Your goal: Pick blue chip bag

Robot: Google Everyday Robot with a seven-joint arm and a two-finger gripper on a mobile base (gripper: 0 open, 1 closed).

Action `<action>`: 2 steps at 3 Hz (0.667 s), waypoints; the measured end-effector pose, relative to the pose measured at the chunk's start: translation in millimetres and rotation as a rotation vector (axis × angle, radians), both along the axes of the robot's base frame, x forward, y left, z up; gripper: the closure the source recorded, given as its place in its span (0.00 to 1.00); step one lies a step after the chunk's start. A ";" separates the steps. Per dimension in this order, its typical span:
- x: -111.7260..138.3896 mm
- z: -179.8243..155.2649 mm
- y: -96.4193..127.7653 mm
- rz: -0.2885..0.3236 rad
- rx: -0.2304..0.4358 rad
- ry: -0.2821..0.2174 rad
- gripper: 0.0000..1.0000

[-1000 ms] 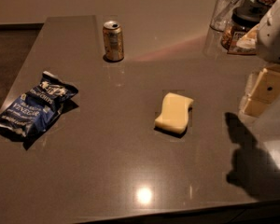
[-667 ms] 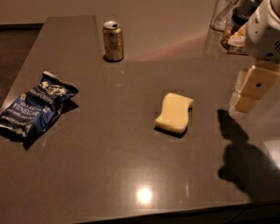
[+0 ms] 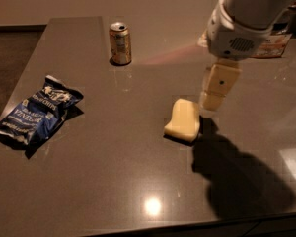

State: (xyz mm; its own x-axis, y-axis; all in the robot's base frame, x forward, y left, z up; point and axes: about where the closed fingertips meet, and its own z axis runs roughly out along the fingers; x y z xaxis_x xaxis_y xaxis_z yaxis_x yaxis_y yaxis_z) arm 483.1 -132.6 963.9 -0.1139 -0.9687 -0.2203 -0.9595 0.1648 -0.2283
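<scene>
The gripper point(image 3: 208, 105) is hanging over the right-centre of the dark table point(image 3: 113, 181), just beside the upper right edge of the pale yellow sponge point(image 3: 183, 120). Whether it is open or closed cannot be told. The blue chip bag point(image 3: 37, 113) is lying flat near the table's left edge, well apart from the gripper and at about 9 o'clock from it. Its long axis is running roughly from 8 o'clock to 2 o'clock. The sponge is sitting between them, so the reach is probably calling for a leftward pass above it. The soda can point(image 3: 120, 43) is standing off at 11 o'clock.
</scene>
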 end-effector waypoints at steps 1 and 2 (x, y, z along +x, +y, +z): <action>11.8 -7.7 34.5 0.056 -0.004 0.025 0.00; 23.1 -22.3 97.3 0.128 0.004 0.032 0.00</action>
